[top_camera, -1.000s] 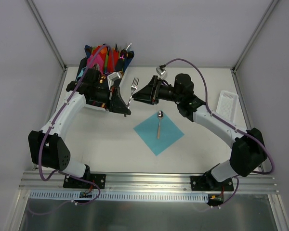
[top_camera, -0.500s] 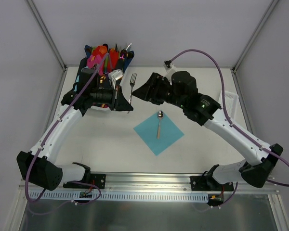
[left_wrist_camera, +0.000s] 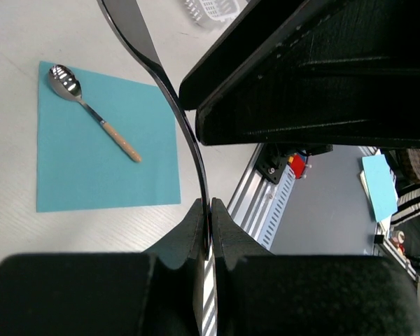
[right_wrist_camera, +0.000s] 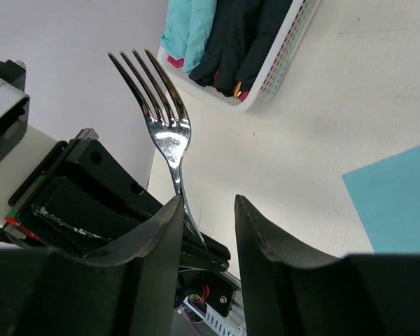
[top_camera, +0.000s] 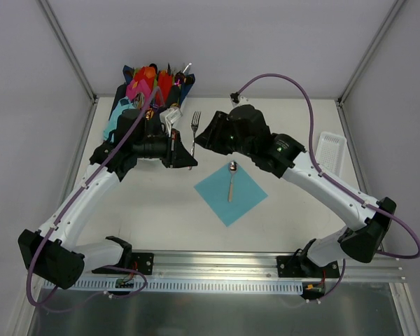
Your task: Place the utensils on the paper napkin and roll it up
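My left gripper [top_camera: 185,152] is shut on the lower handle of a shiny silver fork [top_camera: 194,124] and holds it upright above the table, tines up. In the left wrist view the handle [left_wrist_camera: 169,91] runs up from the closed fingers [left_wrist_camera: 196,227]. My right gripper [top_camera: 201,140] is open, its fingertips just short of the fork's handle [right_wrist_camera: 169,140], the left finger right beside it. The teal napkin [top_camera: 231,192] lies flat mid-table. A spoon [top_camera: 232,178] with a silver bowl and brownish handle lies on it, as the left wrist view [left_wrist_camera: 91,115] shows.
A basket [top_camera: 129,155] with pink, red, teal and navy napkin bundles stands at the back left under my left arm. A small white basket [top_camera: 331,150] sits at the right edge. The metal rail [top_camera: 217,262] runs along the near edge.
My right gripper is still beside the fork, just short of its handle. My left arm has shifted the fork slightly and still grips it.
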Robot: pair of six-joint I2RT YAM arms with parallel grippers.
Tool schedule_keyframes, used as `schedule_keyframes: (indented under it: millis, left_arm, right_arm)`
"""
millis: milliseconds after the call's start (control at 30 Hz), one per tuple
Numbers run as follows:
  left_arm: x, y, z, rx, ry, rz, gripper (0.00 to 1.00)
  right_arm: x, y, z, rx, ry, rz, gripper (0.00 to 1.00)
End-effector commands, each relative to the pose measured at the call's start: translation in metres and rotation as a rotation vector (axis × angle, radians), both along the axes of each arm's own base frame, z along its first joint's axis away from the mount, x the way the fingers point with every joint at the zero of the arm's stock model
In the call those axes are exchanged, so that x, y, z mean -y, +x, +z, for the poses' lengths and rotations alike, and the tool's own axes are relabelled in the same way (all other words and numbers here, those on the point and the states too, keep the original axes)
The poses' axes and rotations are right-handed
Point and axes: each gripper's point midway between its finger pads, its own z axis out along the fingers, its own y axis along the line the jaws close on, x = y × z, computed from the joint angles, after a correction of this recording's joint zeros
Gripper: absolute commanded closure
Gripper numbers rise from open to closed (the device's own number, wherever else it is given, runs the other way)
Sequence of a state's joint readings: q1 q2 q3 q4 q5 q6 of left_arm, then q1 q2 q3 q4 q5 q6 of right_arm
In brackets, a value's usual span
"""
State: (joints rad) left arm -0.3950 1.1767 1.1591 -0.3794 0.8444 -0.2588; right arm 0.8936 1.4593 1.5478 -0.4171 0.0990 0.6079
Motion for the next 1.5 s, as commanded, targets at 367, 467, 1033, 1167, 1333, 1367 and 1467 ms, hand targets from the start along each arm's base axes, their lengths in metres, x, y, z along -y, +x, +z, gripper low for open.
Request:
schedule_keyframes:
  millis: [367,467,1033,1167,1333,1367,1467]
  left_arm:
    - [0.007,-0.002,0.007,0.017,-0.025,-0.009,1.00]
    - [0.008,-0.003,0.006,0.016,-0.024,-0.016,1.00]
    - [0.010,-0.005,-0.002,-0.014,-0.019,-0.028,1.00]
    - [0.010,-0.004,-0.003,-0.016,-0.016,-0.023,1.00]
    - [0.009,0.001,-0.009,-0.023,0.000,-0.003,0.81]
    - [0.009,0.002,-0.009,-0.024,0.001,0.002,0.65]
    - [0.004,0.004,-0.008,-0.014,0.023,0.026,0.03]
  right_arm:
    - [-0.007,0.002,0.012,0.046,0.009,0.021,0.63]
    - [-0.011,0.000,0.008,0.035,0.004,0.037,0.63]
    - [-0.018,0.001,0.007,0.039,0.002,0.064,0.75]
    - [-0.013,0.002,0.002,0.033,-0.018,0.043,0.98]
    - [-0.003,0.005,-0.003,0.028,-0.054,0.005,1.00]
    - [0.002,0.004,-0.007,0.016,-0.073,-0.001,1.00]
    - [0.025,0.008,-0.020,-0.017,-0.124,-0.028,1.00]
